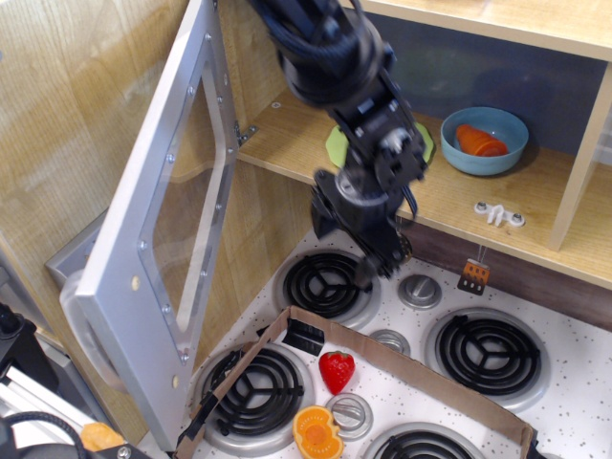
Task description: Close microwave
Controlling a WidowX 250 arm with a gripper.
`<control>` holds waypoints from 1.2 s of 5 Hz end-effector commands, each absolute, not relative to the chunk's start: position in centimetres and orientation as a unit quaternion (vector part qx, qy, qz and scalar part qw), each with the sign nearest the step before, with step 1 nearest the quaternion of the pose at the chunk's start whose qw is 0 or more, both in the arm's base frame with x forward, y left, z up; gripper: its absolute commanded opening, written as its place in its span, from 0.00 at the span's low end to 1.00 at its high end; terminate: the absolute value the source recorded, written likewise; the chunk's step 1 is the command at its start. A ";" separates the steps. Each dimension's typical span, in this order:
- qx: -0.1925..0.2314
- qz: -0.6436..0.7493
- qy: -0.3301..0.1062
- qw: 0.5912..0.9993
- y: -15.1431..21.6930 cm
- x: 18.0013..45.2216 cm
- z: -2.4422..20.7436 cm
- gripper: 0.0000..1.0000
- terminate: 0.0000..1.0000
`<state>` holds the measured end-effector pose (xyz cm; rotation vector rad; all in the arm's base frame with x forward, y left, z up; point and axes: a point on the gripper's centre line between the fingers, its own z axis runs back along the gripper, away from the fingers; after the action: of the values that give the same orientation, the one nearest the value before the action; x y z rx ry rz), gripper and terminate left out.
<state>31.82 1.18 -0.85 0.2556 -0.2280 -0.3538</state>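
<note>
The microwave is a wooden compartment (287, 134) whose wide silver-grey door (163, 229) with a clear window stands swung wide open to the left. Its curved grey handle (81, 330) shows at the door's lower left edge. My gripper (344, 251) hangs from the black arm in front of the compartment, above the back-left burner (325, 284), to the right of the door and not touching it. Its fingers (368, 273) are spread apart and hold nothing.
A green plate (339, 143), a blue bowl (484, 140) with orange food and a white piece (499, 214) lie on the shelf. Below is a stove top with a knob (419, 290), a cardboard frame (382, 359), a strawberry (337, 370) and an orange half (317, 432).
</note>
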 end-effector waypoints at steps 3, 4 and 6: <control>0.240 -0.217 -0.064 0.944 6.7 28.2 12.4 1.00 0.00; 0.278 -0.231 -0.048 0.931 7.2 26.4 15.3 1.00 0.00; 0.289 -0.257 -0.017 0.922 8.8 23.9 19.2 1.00 0.00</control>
<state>23.20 9.22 17.75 0.5734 0.0040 -0.5404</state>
